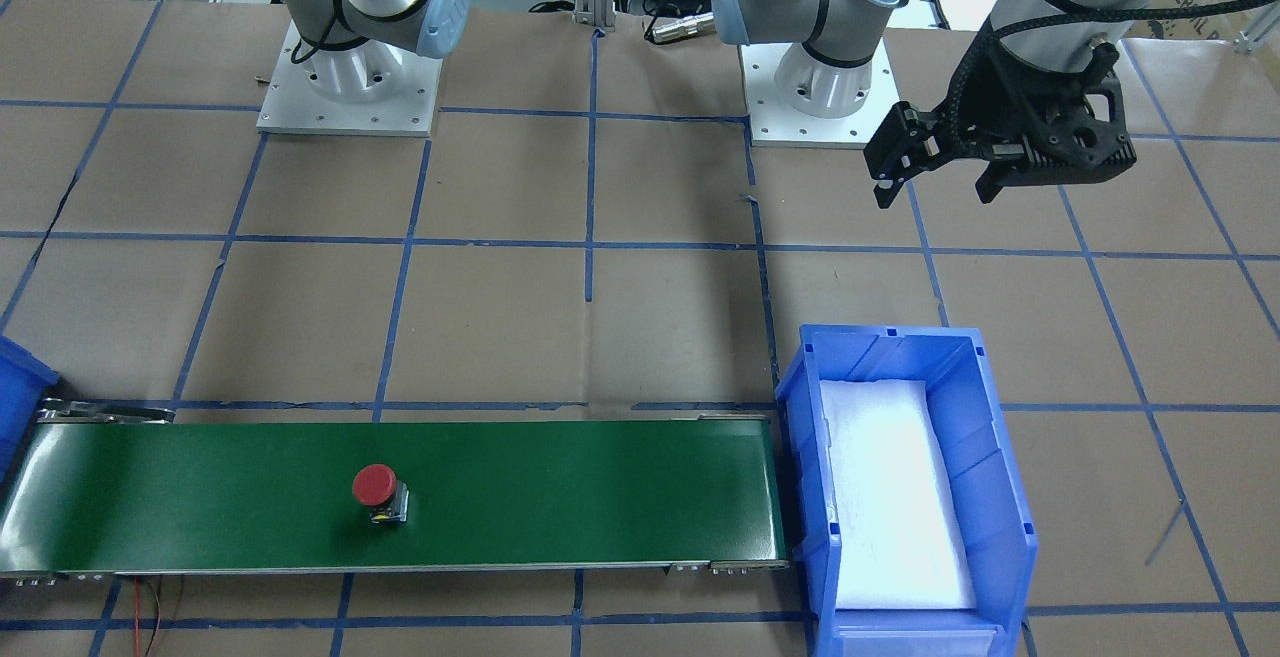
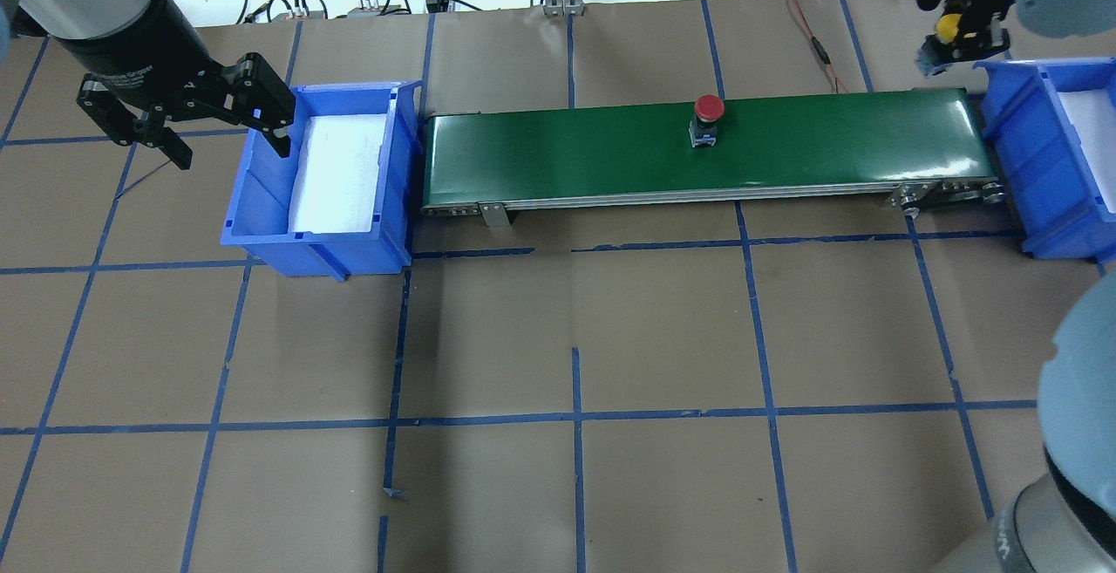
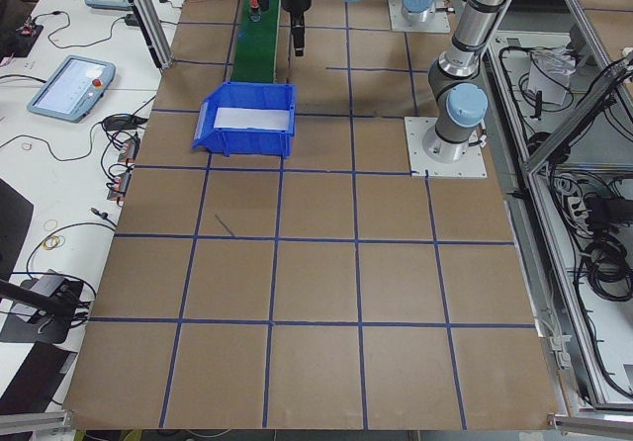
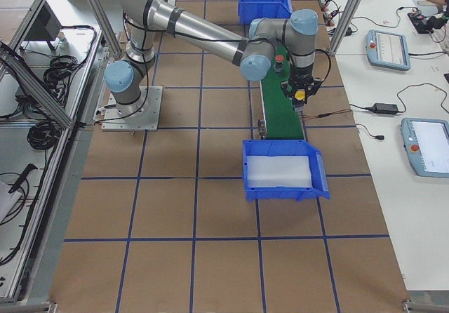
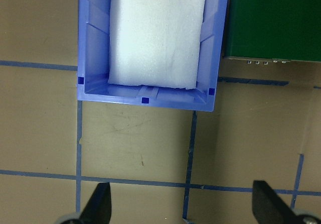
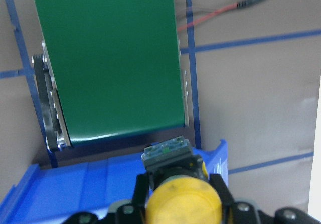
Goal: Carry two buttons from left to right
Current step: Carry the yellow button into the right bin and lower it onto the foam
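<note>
While the right hand [image 6: 180,190] clamps the yellow button [image 6: 183,205], the left hand [image 2: 232,151] gapes, its lettering [image 2: 131,78] unreadable.

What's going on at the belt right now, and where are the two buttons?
The right gripper is shut on the yellow button and holds it in the air at the end of the green conveyor belt, by the edge of the right blue bin. The red button sits about midway along the belt with nothing touching it. The left gripper hangs open and empty beside the left blue bin, which shows only white foam.
</note>
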You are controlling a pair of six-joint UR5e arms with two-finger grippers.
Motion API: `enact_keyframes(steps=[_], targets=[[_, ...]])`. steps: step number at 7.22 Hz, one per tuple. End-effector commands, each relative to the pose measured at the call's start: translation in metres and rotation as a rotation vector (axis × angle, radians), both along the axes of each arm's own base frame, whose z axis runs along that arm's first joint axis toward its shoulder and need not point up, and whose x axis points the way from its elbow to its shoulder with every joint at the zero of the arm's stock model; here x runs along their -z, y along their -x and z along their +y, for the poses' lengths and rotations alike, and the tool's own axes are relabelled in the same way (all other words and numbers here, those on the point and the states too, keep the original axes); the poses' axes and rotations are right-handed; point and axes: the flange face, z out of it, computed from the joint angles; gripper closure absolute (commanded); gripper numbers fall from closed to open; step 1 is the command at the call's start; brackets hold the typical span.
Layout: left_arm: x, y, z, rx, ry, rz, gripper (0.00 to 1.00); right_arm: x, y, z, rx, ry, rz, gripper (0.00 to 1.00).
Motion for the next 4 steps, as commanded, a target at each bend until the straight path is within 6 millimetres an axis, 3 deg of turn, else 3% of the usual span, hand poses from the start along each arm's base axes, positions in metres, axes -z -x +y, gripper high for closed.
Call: enact_keyframes(steps=[1,2,4], targets=[[0.0,0.0,0.0,0.0,0.0,0.0,0.0,0.024,0.111,0.022,0.102,-0.004,-0.055,0.85],[0.0,0.0,0.0,0.0,0.0,0.0,0.0,0.049,0.155,0.024,0.088,-0.005,-0.084,0.85],[0.0,0.0,0.0,0.0,0.0,0.0,0.0,0.086,0.189,0.004,0.026,-0.026,-0.084,0.85]])
